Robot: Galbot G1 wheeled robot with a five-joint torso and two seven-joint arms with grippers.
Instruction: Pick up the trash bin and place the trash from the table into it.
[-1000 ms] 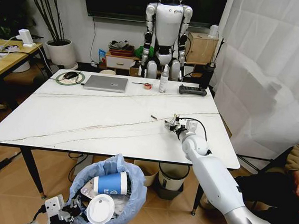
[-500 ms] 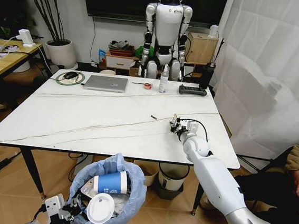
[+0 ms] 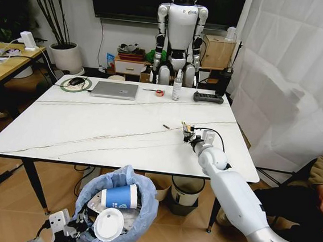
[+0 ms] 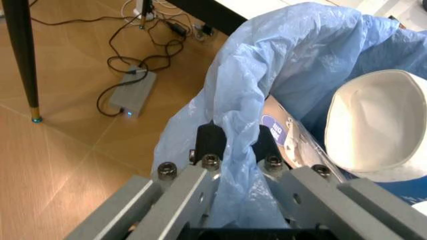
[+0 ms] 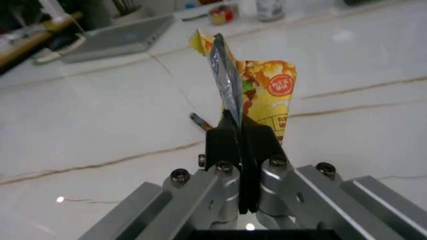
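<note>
The trash bin [image 3: 116, 208], lined with a puffy light-blue bag, hangs low in front of the white marble table [image 3: 92, 131]. My left gripper [image 3: 74, 227] is shut on the bag's rim [image 4: 233, 150]. Inside lie a blue-and-white paper cup [image 3: 119, 197] and a white lid [image 3: 108, 225], whose pale disc [image 4: 373, 125] sits close to the left wrist camera. Over the table's right part, my right gripper [image 3: 187, 131] is shut on a yellow snack wrapper [image 5: 267, 90], which stands upright between the fingers [image 5: 225, 137]. A small dark scrap [image 3: 165, 126] lies on the table just beyond it.
At the table's far edge sit a silver laptop [image 3: 114, 89], a mouse on a round pad [image 3: 75, 82], a tape roll [image 3: 159, 92], a spray bottle [image 3: 177, 85] and a black remote [image 3: 208, 97]. A cream bin [image 3: 187, 190] stands under the table. A wooden desk [image 3: 7, 60] is at left.
My right gripper has closed on the wrapper and risen slightly. The left gripper and the bin have stayed put.
</note>
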